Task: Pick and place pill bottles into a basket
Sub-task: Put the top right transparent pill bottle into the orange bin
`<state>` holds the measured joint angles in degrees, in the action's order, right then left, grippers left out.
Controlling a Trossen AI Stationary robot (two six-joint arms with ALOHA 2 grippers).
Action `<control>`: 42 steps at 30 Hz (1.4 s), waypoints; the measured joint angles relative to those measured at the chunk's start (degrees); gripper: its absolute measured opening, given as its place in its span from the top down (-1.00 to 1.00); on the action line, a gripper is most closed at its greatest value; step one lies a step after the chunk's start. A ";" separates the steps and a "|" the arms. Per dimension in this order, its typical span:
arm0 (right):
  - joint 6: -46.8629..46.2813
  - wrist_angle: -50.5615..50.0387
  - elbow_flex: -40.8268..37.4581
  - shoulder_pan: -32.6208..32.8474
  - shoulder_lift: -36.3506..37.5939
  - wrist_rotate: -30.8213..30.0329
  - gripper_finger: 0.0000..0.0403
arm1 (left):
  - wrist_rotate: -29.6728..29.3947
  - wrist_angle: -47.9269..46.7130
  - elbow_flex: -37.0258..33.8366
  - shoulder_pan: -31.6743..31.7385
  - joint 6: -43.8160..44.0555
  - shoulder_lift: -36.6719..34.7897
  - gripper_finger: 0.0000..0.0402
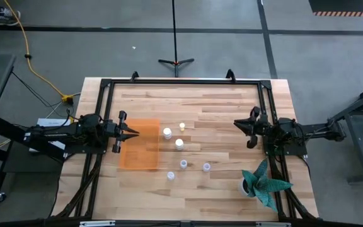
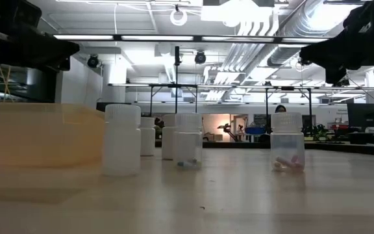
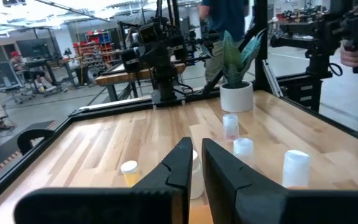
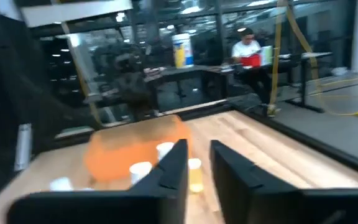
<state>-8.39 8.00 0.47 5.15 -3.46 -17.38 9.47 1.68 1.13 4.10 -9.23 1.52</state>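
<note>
Wood table (image 1: 232, 113): 6 pill bottles (image 1: 179, 144) beside basket (image 1: 138, 153).

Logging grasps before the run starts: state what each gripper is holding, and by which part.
Nothing is held. The left gripper hangs empty over the basket; the right gripper is empty too. All six pill bottles stand on the table.

Pale wood table (image 1: 232, 113); translucent orange plastic basket (image 1: 140, 151).

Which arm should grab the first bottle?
Right, probably: it is already moving, though the left pincer hangs over the basket, close to the pill bottles. The right pincer is farther away, by the table's right edge.
</note>
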 joint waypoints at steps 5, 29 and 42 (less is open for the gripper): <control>2.20 1.92 0.88 0.11 -6.24 1.65 0.15 | -0.17 0.10 0.00 0.00 0.02 0.00 0.64; 11.33 0.44 31.37 3.70 -54.78 21.12 -0.31 | -6.95 1.68 -0.01 0.00 0.85 0.00 0.64; 8.38 -10.52 42.34 11.39 -71.40 21.02 -0.31 | -6.98 1.63 -0.01 0.00 0.83 0.00 0.64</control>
<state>-0.01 -2.52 42.81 16.54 -74.86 3.64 2.49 3.30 1.11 4.10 -8.40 1.52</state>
